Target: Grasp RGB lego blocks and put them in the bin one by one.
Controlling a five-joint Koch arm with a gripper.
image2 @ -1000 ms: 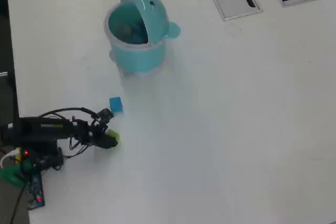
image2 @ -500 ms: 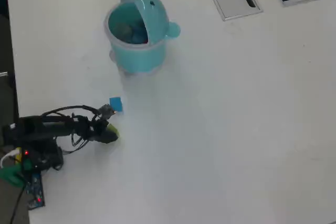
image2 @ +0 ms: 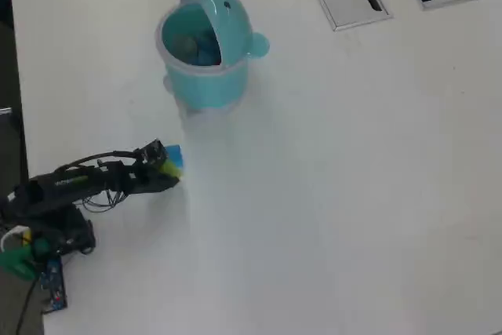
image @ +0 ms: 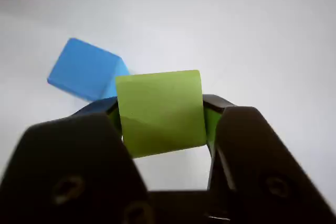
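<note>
Yellow-green block (image: 160, 113) sits pinched in my claw (image: 163, 129), now carried up beside the blue block (image: 86, 69); bin (image2: 205, 76) next.

In the wrist view the lower parts of my end effector (image: 160, 129) are cut off by the bottom edge, and the yellow-green block (image: 160, 113) hides one corner of the blue block (image: 86, 70). From overhead, my end effector (image2: 171, 172) covers most of the yellow-green block (image2: 169, 167). Inside the bin (image2: 205, 88), the dim shapes are too blurred to tell apart.
</note>
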